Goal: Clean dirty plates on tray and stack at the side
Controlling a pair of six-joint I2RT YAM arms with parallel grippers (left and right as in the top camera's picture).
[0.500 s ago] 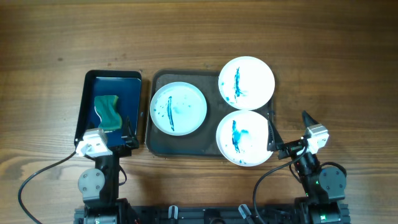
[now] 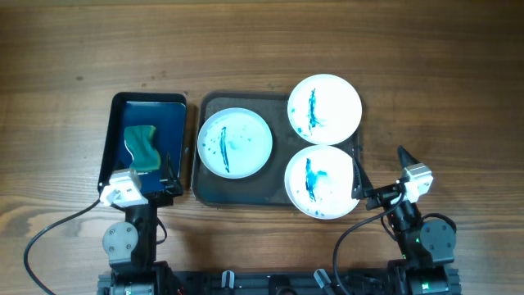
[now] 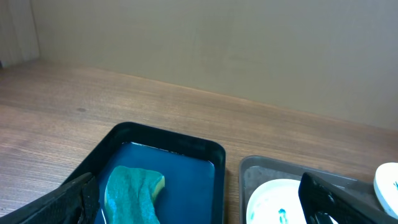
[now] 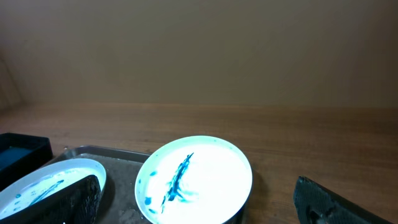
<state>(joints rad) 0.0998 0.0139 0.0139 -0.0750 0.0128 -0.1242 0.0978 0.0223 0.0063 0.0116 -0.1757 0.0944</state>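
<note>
Nothing is moving since before. The left pincer (image 3: 198,202) and right pincer (image 4: 205,202) are hanging apart, empty. All plates (image 2: 235,142) are waiting dirty.

In the left wrist view, the bottom edge cut off the sponge (image 3: 134,196) and a plate (image 3: 273,202), and the right edge cut off a second plate (image 3: 388,186). In the right wrist view, a dark finger (image 4: 78,199) hid part of the left plate (image 4: 37,185).

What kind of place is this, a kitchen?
Probably a robot practice table, not a kitchen: the left gripper and right gripper sit at a wooden table, with blue-smeared plates on a grey tray and a sponge in a small blue tray.
</note>
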